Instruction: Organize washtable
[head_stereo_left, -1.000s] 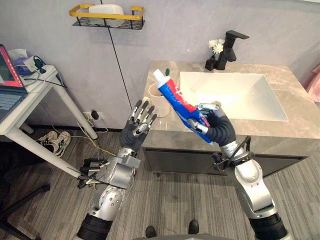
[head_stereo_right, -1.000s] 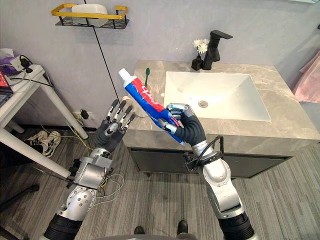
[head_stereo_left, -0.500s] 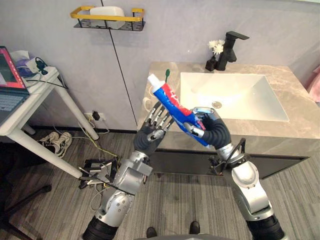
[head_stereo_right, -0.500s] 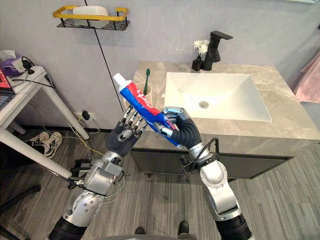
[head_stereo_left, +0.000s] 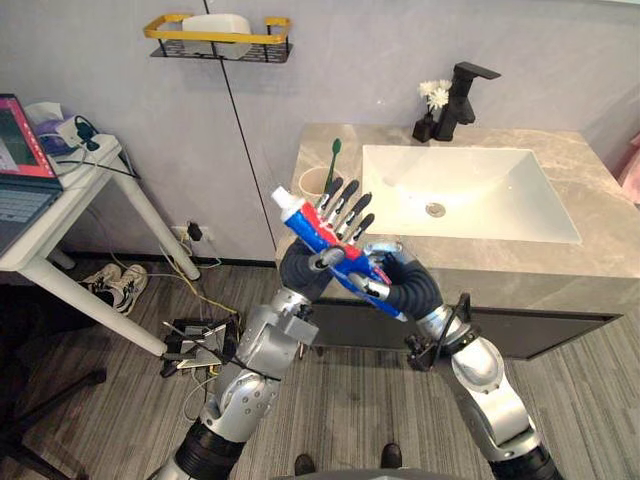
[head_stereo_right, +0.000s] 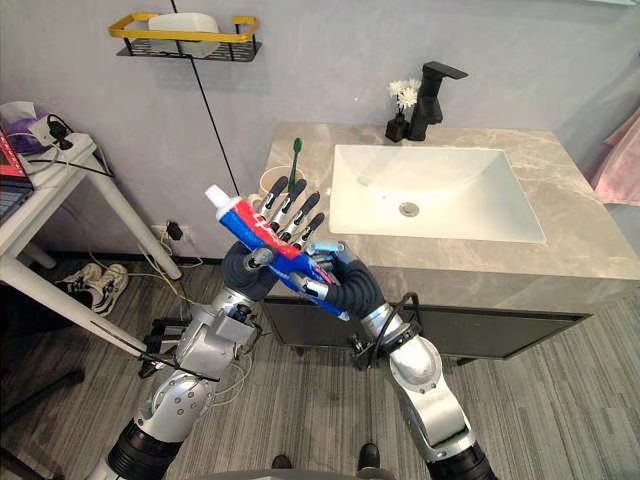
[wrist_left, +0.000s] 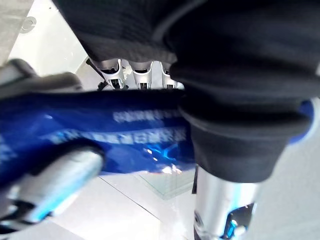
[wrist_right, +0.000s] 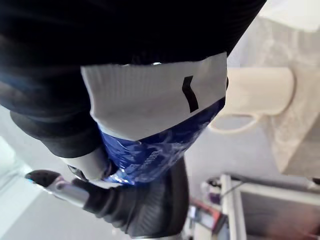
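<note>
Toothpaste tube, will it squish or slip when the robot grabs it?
Probably squishy: the toothpaste tube looks like soft plastic, though it sticks out straight from the right hand, so it seems fairly full. Its glossy skin might slip. Likely light, since curled fingers alone hold it up.

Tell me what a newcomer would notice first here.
The blue-and-red toothpaste tube, held up tilted before the washtable's left front corner, draws the eye first: the right hand is curled round its lower end and the left hand's straight fingers lie against it. Behind them a green toothbrush stands in a cup on the washtable.
</note>
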